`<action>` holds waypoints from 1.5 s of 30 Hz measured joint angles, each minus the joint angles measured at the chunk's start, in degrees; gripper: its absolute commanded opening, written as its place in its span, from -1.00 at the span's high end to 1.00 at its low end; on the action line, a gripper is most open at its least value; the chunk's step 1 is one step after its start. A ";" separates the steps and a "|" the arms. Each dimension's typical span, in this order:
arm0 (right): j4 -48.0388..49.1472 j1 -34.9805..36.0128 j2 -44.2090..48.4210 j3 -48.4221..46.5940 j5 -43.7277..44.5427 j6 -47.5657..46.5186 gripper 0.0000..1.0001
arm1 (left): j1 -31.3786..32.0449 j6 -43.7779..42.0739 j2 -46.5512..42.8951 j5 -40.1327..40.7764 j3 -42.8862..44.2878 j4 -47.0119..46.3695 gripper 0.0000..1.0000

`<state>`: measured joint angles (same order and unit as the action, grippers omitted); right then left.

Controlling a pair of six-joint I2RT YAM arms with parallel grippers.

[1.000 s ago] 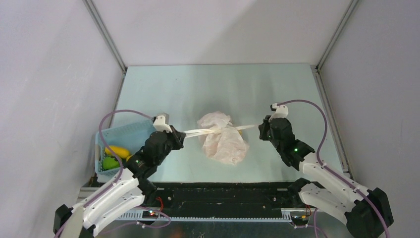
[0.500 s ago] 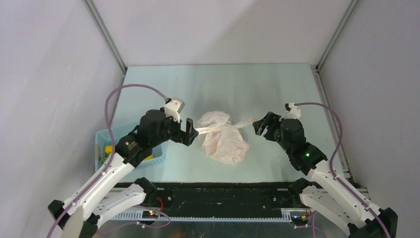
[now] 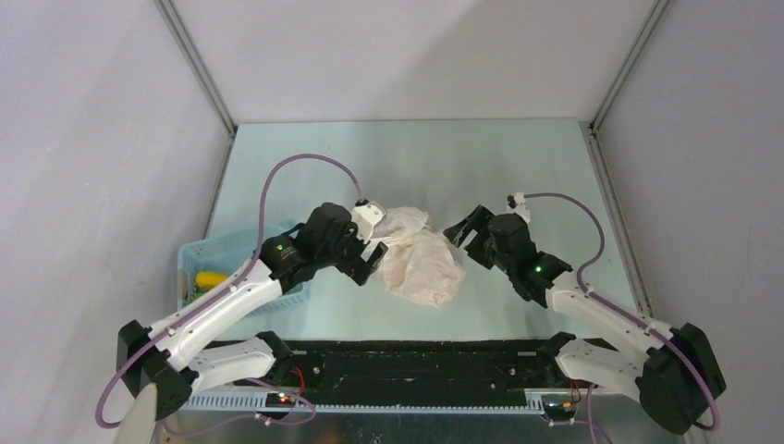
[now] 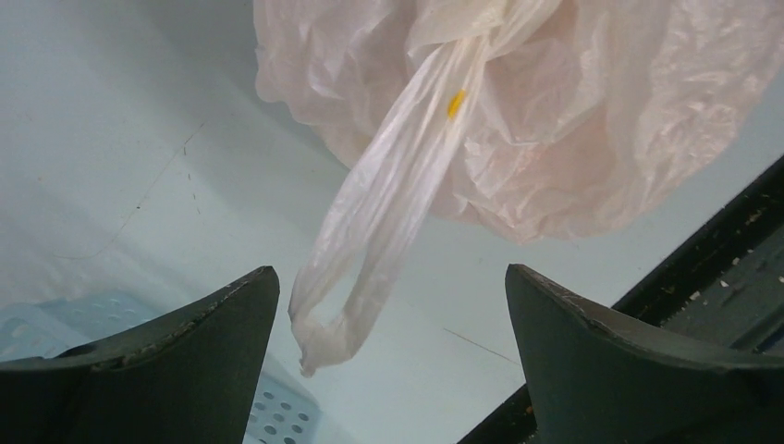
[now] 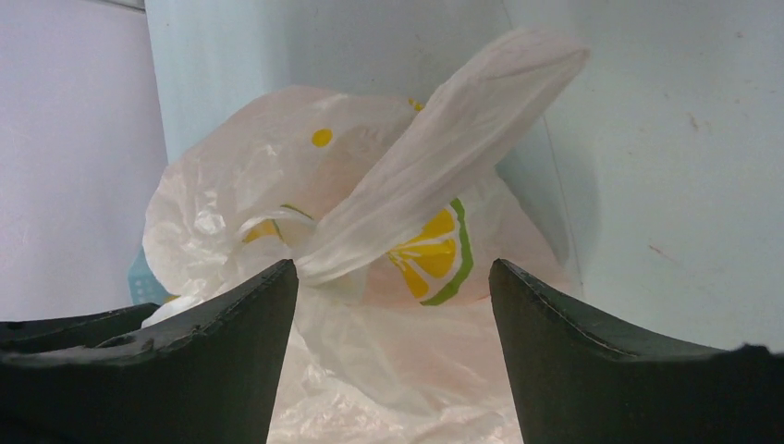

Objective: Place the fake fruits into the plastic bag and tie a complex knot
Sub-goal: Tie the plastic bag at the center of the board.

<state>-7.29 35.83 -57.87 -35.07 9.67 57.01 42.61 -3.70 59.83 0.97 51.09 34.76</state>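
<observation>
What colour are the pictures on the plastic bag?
Yellow with green rims; the plastic bag shows them best from the right wrist.

The crinkly translucent white plastic bag [image 3: 421, 264], printed with yellow-green fruit slices, lies bulging with its neck bunched and two flat strip handles [image 4: 388, 194] sticking out loose, while a long yellow plastic fruit [image 3: 209, 278] lies well apart to its left.

Ahead of the black left pincer [image 4: 388, 277], the thin crinkly translucent white plastic bag [image 4: 573, 120] looks faintly pink; facing the black right pincer [image 5: 393, 270], it bears yellow-green citrus-slice prints [image 5: 430, 250].
</observation>
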 measured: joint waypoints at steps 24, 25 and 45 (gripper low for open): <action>17.79 -0.02 -9.70 -1.16 3.96 -13.29 1.00 | 2.67 1.11 7.56 4.13 1.29 -1.05 1.00; 17.75 -0.44 -9.31 -1.95 3.82 -15.26 1.00 | 2.82 1.88 5.60 4.24 1.03 -2.16 1.00; 12.31 -15.34 -17.57 -3.80 -9.97 -26.43 1.00 | 3.54 25.92 -3.26 -2.78 -19.80 -26.99 1.00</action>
<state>5.02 20.49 -75.44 -38.87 -0.30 30.59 46.15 22.22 56.58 -1.80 31.29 7.77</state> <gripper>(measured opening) 0.009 0.014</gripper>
